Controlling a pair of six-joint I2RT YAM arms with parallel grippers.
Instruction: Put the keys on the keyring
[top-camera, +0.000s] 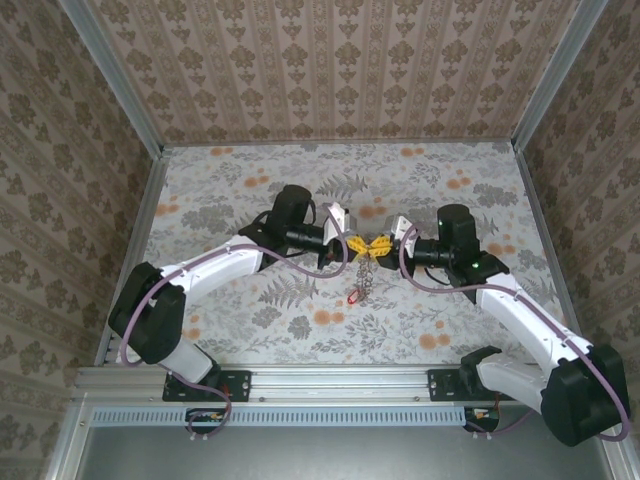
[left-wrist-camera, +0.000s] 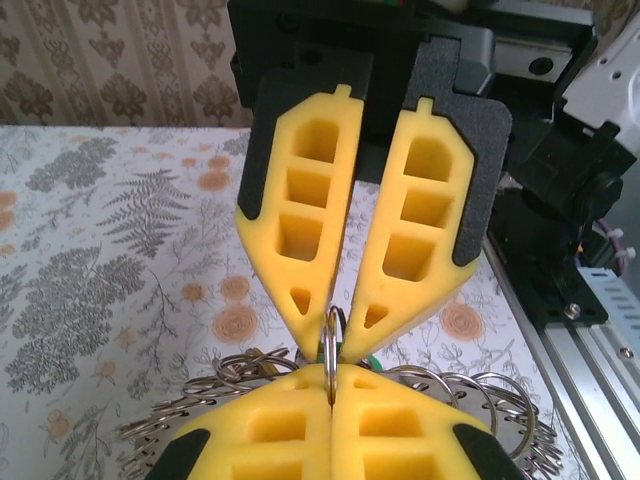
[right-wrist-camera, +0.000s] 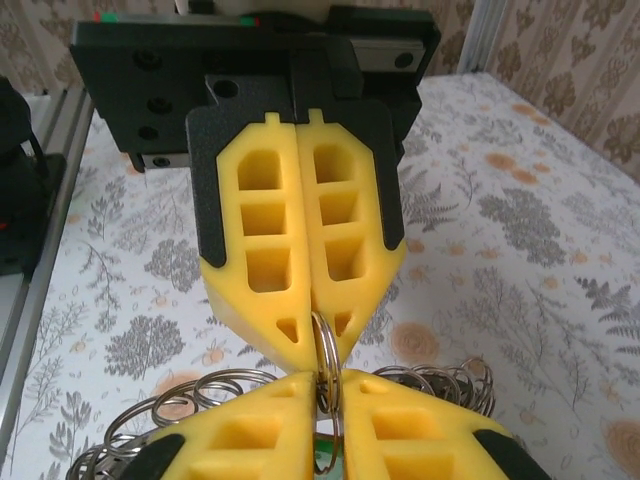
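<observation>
Yellow pads (left-wrist-camera: 268, 245): foam fingers of both arms meet tip to tip over the middle of the flowered table (top-camera: 450, 330), left arm reaching in from the left, right arm from the right.
left gripper (right-wrist-camera: 318, 340): fingers pressed together along their whole length, one wire ring nipped at the very tips.
right gripper (left-wrist-camera: 336, 335): fingers converge to the tips, with a thin wedge of gap toward the base; the tips pinch the same ring from the opposite side.
keyring (top-camera: 366, 275): silvery loops. One ring stands edge-on between the two sets of tips; the rest bunch just beneath them and trail toward the near edge. Resting on the table or hanging: cannot tell.
red key (top-camera: 354, 297): at the near end of the trailing loops, touching them. Threaded or merely caught there: too small to tell.
green head (right-wrist-camera: 325, 455): a scrap of green just under the pinched ring, between the right fingers; probably a key.
step in hand: judged as steadying one ring from both sides, ahead of threading. Both grippers are taken up with the ring.
next move: my reading is that one gripper must release and fetch a key, the other holding the ring upright so its split is reachable. Calls for fine aim; the keys are tiny beside the pads.
risk: thin wire in soft foam may twist or slip out.
</observation>
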